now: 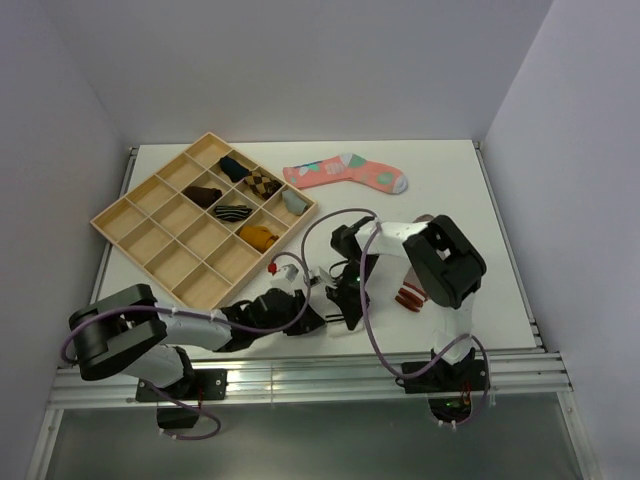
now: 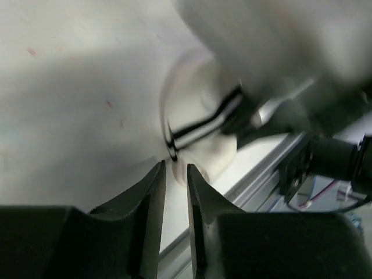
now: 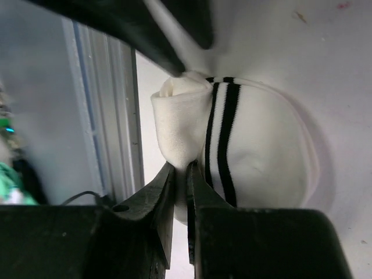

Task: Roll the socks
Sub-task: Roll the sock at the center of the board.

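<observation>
Right gripper (image 3: 180, 167) is clamped on a fold of the short white fabric sock with dark cuff stripes (image 3: 261, 157), bunched at the front edge of the white table (image 1: 450, 180). Left gripper (image 2: 175, 170) is held slightly parted beside it, empty. Taupe-brown red-striped sock (image 1: 409, 297) is seen under the right arm.

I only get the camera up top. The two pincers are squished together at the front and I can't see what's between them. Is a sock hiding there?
Observer: Yes. The right wrist camera shows a white sock with two black stripes, folded into a plump bundle.
Operator: Is anybody holding it?
Observer: The right pincer is squeezing a fold of it, on the plain white side of the stripes.
Operator: What about the other pincer?
Observer: In its own camera, the left pincer is a little bit open with nothing in it. The sock sits just past its tips.
</observation>
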Motion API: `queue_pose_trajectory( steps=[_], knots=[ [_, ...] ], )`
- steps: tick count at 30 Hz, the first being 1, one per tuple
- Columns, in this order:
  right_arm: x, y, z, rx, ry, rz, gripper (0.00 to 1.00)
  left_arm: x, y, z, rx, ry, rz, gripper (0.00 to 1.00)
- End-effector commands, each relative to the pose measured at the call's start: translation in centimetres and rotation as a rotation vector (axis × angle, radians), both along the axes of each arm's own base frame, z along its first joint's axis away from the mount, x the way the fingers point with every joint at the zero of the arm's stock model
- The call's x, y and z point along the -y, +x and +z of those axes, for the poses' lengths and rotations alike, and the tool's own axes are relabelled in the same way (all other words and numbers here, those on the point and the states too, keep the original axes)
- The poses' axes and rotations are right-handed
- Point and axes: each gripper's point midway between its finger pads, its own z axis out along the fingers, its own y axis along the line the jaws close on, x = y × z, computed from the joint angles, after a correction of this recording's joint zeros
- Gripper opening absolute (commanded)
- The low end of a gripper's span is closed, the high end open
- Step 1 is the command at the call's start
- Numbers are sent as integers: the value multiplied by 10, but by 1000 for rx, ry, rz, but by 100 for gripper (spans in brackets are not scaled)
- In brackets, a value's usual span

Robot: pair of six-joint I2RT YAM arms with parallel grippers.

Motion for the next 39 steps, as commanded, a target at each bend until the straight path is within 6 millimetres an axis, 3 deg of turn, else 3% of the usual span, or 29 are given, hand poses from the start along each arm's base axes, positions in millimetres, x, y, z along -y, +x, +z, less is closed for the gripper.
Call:
queue_pose_trajectory(
  steps=[1, 7, 17, 26, 32, 39],
  knots=[
    [9, 9, -7, -46, -77, -35, 6, 11, 5, 27, 171, -92, 31, 27],
    [10, 21, -17, -49, -132, -89, 6, 28, -22, 46, 343, -85, -54, 35],
    [12, 19, -23, -95, -181, -101, 7, 50, -20, 49, 573, 183, -263, 40],
    [10, 21, -22, -120, -197, -105, 7, 62, -32, 25, 578, 244, -410, 41],
    [12, 21, -26, -128, -216, -104, 7, 63, -29, 23, 595, 243, -424, 47],
    [13, 21, -27, -131, -219, -105, 7, 60, -18, 11, 583, 283, -409, 47]
  ],
)
